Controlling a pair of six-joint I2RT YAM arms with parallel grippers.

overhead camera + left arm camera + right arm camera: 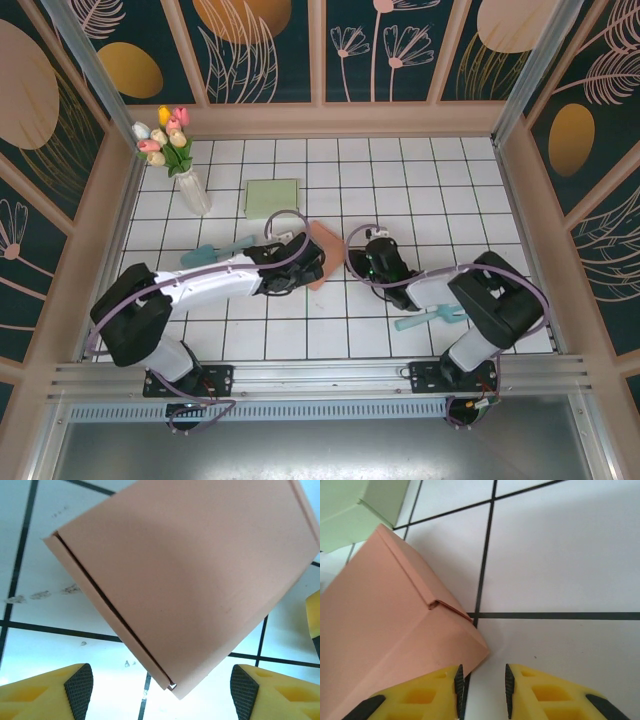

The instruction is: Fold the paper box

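Left pincer (162, 687) wide, right pincer (482, 685) narrow, empty, beside paper box (395, 645)

left arm (215, 283) and right arm (495, 300): black joints, white links, looping lilac cables (283, 213); yellow fingers (40, 692) with black ribbed pads (82, 685).

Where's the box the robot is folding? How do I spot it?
Look at the middle of the white tiled table, between the left gripper and the right gripper. The box there is salmon pink. The other box, farther back by the tulips, is pale green.
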